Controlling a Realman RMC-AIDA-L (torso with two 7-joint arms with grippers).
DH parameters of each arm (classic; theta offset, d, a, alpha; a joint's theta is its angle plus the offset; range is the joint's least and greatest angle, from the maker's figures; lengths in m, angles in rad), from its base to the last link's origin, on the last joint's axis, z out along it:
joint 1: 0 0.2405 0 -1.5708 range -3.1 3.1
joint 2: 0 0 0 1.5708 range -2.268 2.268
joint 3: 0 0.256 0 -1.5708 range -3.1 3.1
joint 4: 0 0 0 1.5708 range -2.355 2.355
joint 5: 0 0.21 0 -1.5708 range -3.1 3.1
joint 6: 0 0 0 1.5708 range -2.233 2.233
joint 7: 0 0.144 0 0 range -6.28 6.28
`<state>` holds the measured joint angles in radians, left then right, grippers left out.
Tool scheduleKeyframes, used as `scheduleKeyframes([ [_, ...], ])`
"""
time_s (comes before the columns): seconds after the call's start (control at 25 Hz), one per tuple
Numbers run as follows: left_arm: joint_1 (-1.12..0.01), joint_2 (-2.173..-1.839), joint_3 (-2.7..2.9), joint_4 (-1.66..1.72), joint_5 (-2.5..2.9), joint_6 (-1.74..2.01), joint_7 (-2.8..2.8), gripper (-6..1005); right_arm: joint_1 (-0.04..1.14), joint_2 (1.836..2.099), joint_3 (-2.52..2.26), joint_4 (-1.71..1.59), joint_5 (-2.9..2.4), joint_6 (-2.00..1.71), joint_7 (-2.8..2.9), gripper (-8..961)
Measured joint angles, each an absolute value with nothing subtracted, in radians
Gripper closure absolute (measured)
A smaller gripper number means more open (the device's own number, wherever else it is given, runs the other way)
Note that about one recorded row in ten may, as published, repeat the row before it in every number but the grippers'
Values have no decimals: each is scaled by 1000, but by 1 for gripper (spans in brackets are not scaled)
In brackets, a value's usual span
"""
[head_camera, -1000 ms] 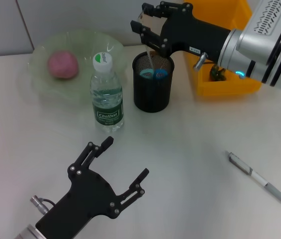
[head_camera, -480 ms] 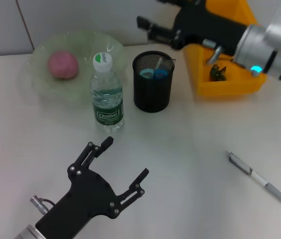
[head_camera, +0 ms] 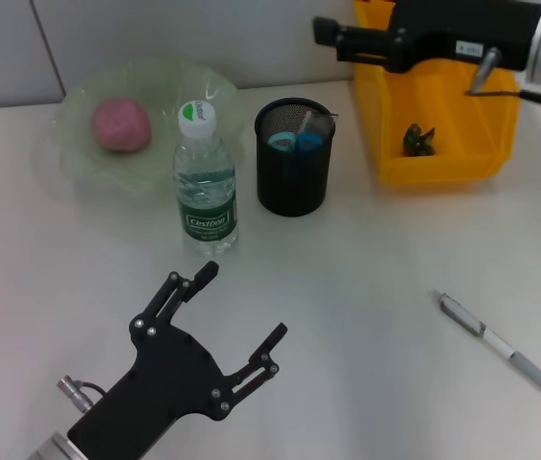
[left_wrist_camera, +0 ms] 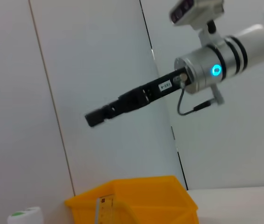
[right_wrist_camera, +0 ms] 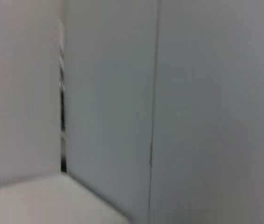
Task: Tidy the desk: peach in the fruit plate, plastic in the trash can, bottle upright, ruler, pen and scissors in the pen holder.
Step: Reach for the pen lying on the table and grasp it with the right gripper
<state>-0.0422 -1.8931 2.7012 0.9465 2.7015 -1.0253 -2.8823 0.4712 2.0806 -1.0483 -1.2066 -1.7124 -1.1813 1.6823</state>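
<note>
A pink peach point(head_camera: 122, 125) lies in the pale green fruit plate point(head_camera: 78, 158) at the back left. The bottle point(head_camera: 205, 182) stands upright beside it. The black mesh pen holder point(head_camera: 294, 182) holds blue-handled scissors point(head_camera: 294, 142) and a clear ruler point(head_camera: 306, 120). A silver pen point(head_camera: 500, 343) lies on the desk at the front right. Dark plastic point(head_camera: 418, 141) sits in the yellow trash can point(head_camera: 442, 163). My right gripper point(head_camera: 327, 29) hovers high behind the holder, holding nothing that shows. Near the front edge my left gripper point(head_camera: 241, 302) rests open and empty.
The left wrist view shows the right arm point(left_wrist_camera: 169, 88) against a grey wall, above the yellow bin point(left_wrist_camera: 132, 200) and the bottle cap point(left_wrist_camera: 24, 217). The right wrist view shows only wall panels and part of the white table top.
My right gripper has risen from the pen holder's rim and pulled back to the right, above the yellow bin. The ruler stays in the holder. The left arm has not moved.
</note>
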Motion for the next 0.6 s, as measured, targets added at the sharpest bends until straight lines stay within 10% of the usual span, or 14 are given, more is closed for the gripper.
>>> scheduleKeyframes([
  [0.6, -43, -1893, 2701, 939, 2706, -1036, -2882, 152, 551, 2078, -1056, -1712, -2504, -1702, 2486, 210],
])
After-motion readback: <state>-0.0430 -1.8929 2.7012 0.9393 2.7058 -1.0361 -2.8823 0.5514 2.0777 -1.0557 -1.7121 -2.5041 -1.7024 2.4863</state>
